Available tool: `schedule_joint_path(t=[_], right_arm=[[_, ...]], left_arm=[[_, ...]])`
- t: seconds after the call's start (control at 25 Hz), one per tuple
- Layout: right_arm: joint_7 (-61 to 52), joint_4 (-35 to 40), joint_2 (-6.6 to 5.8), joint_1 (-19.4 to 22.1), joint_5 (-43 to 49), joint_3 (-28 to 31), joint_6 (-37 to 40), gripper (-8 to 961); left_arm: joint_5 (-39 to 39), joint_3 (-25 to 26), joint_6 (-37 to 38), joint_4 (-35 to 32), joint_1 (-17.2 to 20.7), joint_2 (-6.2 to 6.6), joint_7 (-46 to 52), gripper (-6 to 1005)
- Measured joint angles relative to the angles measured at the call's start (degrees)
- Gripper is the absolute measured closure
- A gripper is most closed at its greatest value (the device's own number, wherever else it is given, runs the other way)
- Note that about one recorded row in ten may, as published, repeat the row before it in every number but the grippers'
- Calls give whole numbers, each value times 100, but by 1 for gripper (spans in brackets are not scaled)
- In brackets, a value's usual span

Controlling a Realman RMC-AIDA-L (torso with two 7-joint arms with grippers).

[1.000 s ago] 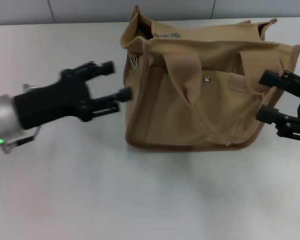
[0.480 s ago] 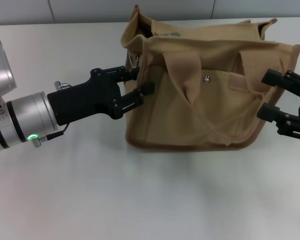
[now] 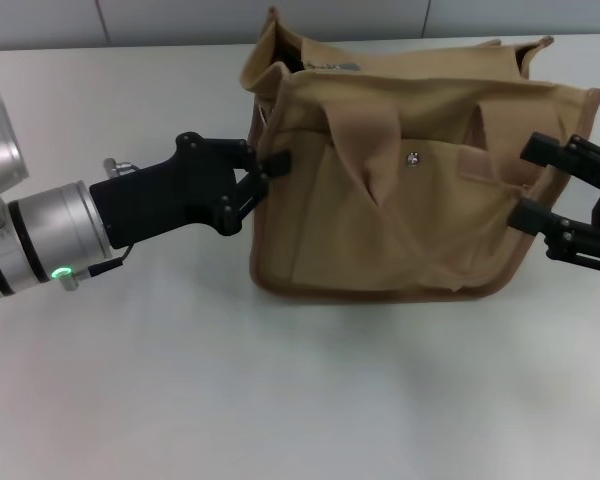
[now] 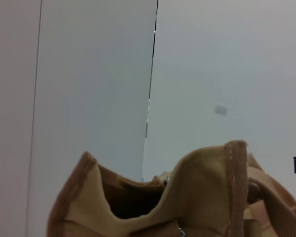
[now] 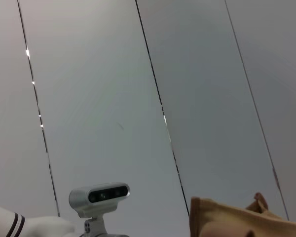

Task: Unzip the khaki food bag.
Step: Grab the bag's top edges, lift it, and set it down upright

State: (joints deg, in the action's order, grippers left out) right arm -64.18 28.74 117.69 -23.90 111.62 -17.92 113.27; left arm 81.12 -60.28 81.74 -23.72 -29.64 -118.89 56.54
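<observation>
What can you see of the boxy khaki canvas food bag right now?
The khaki food bag is a boxy tan canvas tote with darker brown trim, standing upright on the pale table. Two wide strap handles droop over its front pocket, beside a small metal snap. Its top sags partly open at the robot's left end. The left gripper is closed on that end's side edge; the right gripper, open, is at the opposite end, contact unclear.

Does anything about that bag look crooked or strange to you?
Nothing is damaged or spilled. The khaki bag stands upright on the table, though its top sags unevenly, with the far left corner poking up. The left hand is pinched on the bag's left end, while the right hand sits open at its right end.
</observation>
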Motion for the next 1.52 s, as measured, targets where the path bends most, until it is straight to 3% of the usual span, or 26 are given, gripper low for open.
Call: schedule_joint_path(t=[0.08,0.2,0.36,0.48,0.56,0.68,0.72,0.8,1.0,1.16,1.32,1.52], right_arm=[[1,0,28,-20,-12,-1,-15,106],[2,0,46,-21,-59,0,-22,106],[4,-23,94,-48,-151,0,-60,106],[9,-137,117,-113,-296,-1,-93,107],[10,-192,118,-132,-335,0,-101,107],[53,-371,119,-149,-533,7,-254,107],[53,-371,119,-149,-533,7,-254,107],[126,-482,130,-122,-669,8,-412,107],[651,-800,137,17,-1035,46,-773,108],[1421,-927,148,92,-1130,86,-1180,108],[3133,-1507,170,93,-1259,178,-1624,108],[6764,-3211,204,-72,-1297,363,-2103,109]], left_arm=[[-1,223,-1,-42,65,40,-93,948],[1,518,130,-107,134,80,-175,952],[1,1469,532,-465,271,146,-325,955],[0,2291,690,-811,218,140,-84,955],[-41,2553,860,-908,124,118,-8,954],[-98,2556,997,-907,56,80,-86,954],[-144,2309,1032,-713,21,29,-428,954],[-164,1922,960,86,-17,-3,-1364,953],[-170,1836,900,1397,-81,-26,-3079,952],[-137,1831,923,2013,-59,-29,-3970,951],[-126,1830,996,2080,-12,-29,-4043,949],[-113,1797,1057,2150,-34,-28,-4035,948]])
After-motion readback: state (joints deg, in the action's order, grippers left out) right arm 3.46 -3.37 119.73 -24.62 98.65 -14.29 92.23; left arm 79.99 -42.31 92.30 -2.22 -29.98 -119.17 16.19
